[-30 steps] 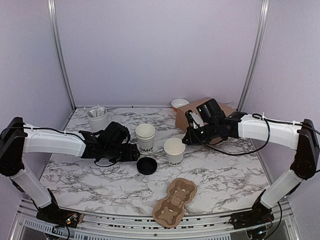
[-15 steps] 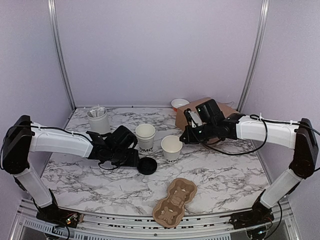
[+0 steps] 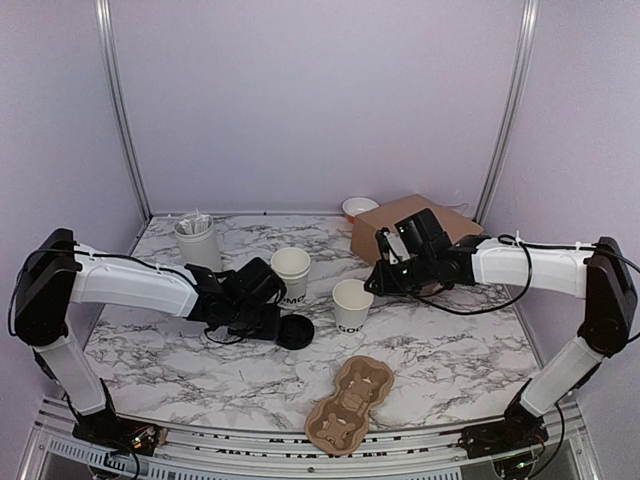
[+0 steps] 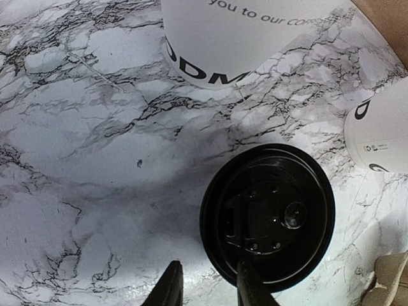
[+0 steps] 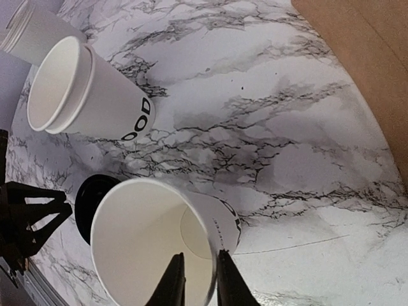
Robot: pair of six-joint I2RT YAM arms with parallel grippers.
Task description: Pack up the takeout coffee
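The white paper cup [image 3: 352, 303] with black lettering has no lid on and stands mid-table. My right gripper [image 3: 376, 279] is opening at its rim; in the right wrist view one finger is inside the cup [image 5: 150, 248] and one outside. The round black lid [image 3: 293, 331] lies flat on the marble. My left gripper [image 3: 270, 322] is right beside it. In the left wrist view the gripper [image 4: 207, 290] is narrowly open, its jaws astride the near rim of the lid [image 4: 268, 217], low over the table.
A stack of lettered white cups [image 3: 291, 272] stands just behind the lid. A white canister of sticks [image 3: 197, 240] is at the back left. A brown box [image 3: 410, 222] and a small white bowl [image 3: 359, 207] are at the back right. A brown pulp cup carrier [image 3: 350, 403] lies by the front edge.
My left gripper has moved right, up to the lid's edge. My right gripper has shifted the cup slightly left, then back right.
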